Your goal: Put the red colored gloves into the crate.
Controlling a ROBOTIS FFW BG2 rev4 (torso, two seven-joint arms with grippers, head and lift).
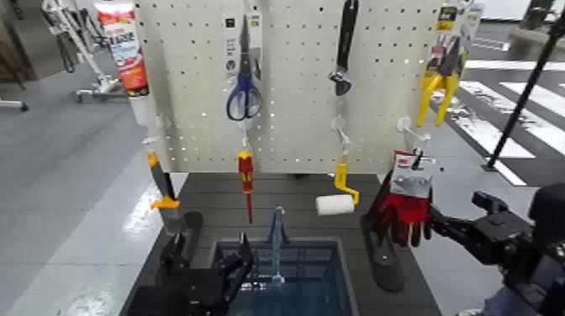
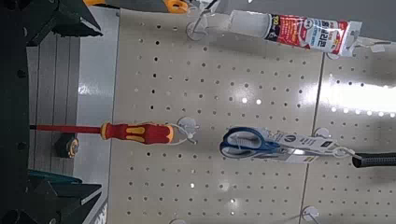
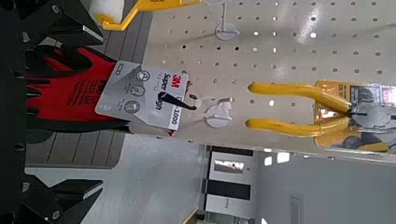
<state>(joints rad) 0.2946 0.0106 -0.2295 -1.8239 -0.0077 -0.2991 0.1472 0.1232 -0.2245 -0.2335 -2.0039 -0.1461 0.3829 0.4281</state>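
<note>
Behind, pegboard [image 1: 290, 92] w/ grey flr [image 1: 71, 160] & crosswalk [image 1: 504, 101].

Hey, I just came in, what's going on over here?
The robot's right claw is near the red gloves, which hang by their card from a hook on the pegboard, its jaws apart, still short of them. The left claw waits open over the crate below. The gloves aren't in the crate yet.
</note>
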